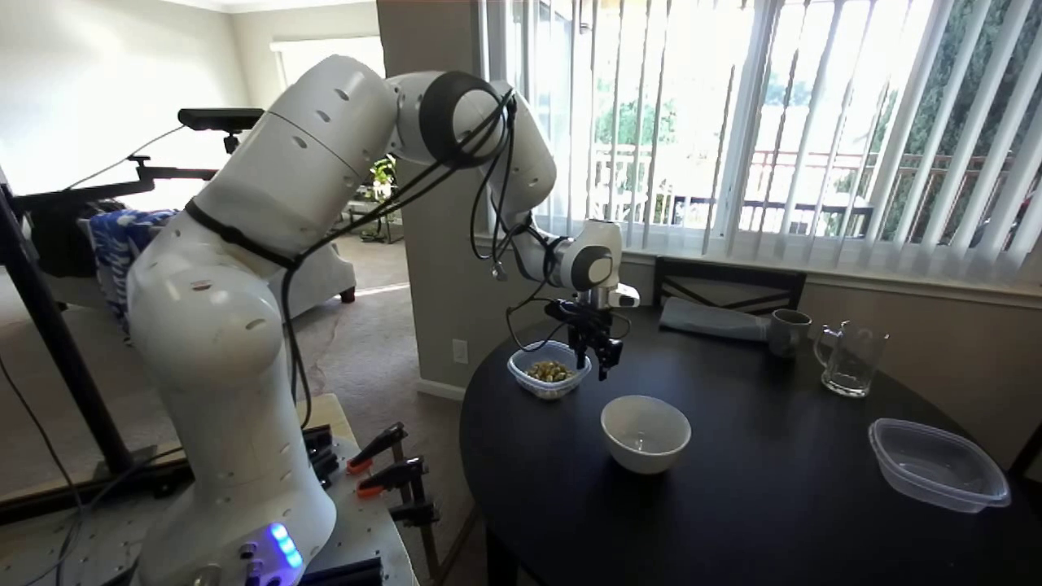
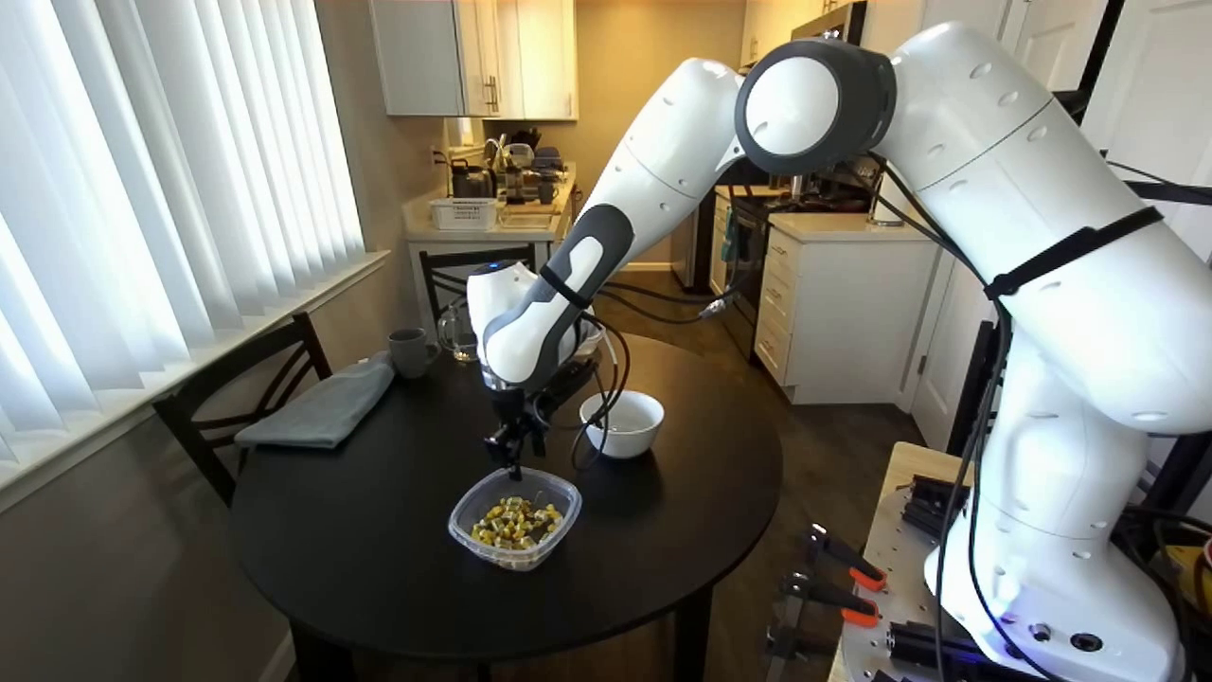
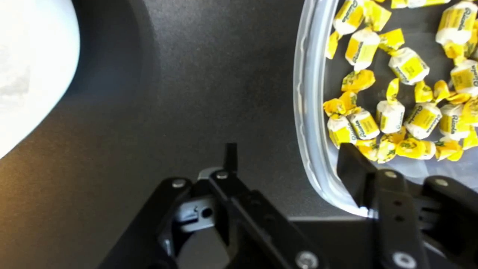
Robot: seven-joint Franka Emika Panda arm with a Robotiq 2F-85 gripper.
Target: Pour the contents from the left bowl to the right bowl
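The left bowl, see-through with a rounded-square rim, stands on the table in both exterior views [image 1: 549, 394] [image 2: 511, 559] and at right in the wrist view [image 3: 309, 112]. Its contents [image 1: 549, 372] [image 2: 516, 523] are yellow-and-white wrapped candies [image 3: 390, 116]. The right bowl, round and white, stands apart from it [image 1: 645, 448] [image 2: 627, 441], partly cut off in the wrist view [image 3: 33, 74]. My gripper [image 1: 592, 368] [image 2: 526, 459] [image 3: 287, 147] is open and empty at the left bowl's edge. In the wrist view one finger overlaps the bowl's inside, the other lies outside its rim.
The round dark table [image 1: 733, 505] also bears a grey mug [image 1: 788, 332], a glass mug [image 1: 855, 358], a folded grey cloth [image 1: 712, 320] and a flat see-through container [image 1: 936, 464]. A dark chair [image 2: 270, 379] stands by the window. Cables hang from the arm.
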